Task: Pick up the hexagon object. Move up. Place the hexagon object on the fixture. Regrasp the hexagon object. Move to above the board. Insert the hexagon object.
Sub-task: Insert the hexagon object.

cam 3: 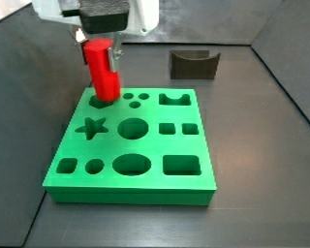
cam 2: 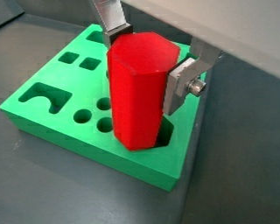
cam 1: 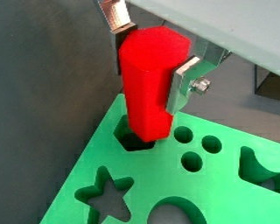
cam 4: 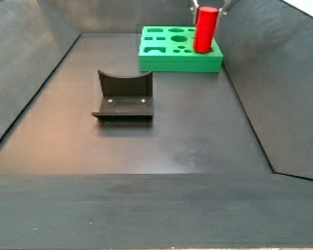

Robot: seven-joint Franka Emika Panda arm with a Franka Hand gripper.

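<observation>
I had the claw [cam 2: 149, 54] pinching the hexagon object [cam 2: 140, 92] near its top, long axis upright, its lower end not yet in the hexagonal hole at a corner of the board [cam 2: 60, 105]; insertion would run straight down.

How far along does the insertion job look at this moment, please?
Pickup and regrasp look done: the dark notched fixture stands empty. In hand: the gripper, over the bright green cut-out board's corner, holds the red hexagonal bar upright, its lower end not yet in the hexagonal hole. Left: lining it up, pushing it fully down and releasing.
</observation>
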